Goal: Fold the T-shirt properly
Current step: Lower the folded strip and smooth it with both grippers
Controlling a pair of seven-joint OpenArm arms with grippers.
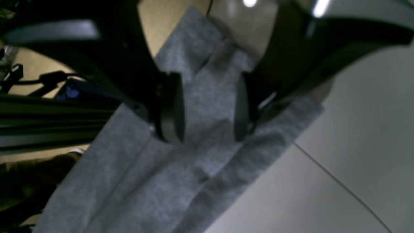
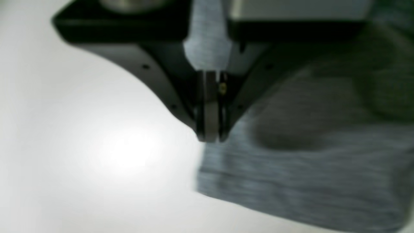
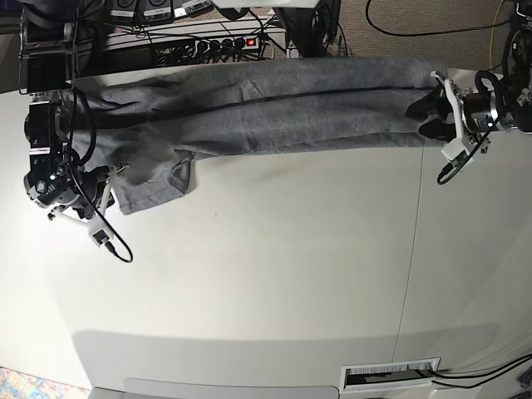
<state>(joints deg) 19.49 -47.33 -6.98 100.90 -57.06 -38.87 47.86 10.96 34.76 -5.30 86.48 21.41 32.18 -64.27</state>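
The grey T-shirt (image 3: 266, 108) lies stretched in a long band along the table's back edge, with one flap (image 3: 150, 179) hanging forward at the left. My right gripper (image 3: 110, 176) is at that flap's left edge. In the right wrist view the right gripper (image 2: 210, 136) is shut, with grey cloth (image 2: 291, 181) at its tips and showing between its fingers. My left gripper (image 3: 428, 116) is at the shirt's right end. In the left wrist view the left gripper (image 1: 207, 111) is open, its pads (image 1: 173, 110) standing either side of a strip of the shirt (image 1: 145, 187).
The white table (image 3: 266, 274) has a seam (image 3: 411, 249) running front to back on its right side. A power strip (image 3: 224, 41) and cables lie behind the back edge. A cable loops from the right arm (image 3: 112, 241).
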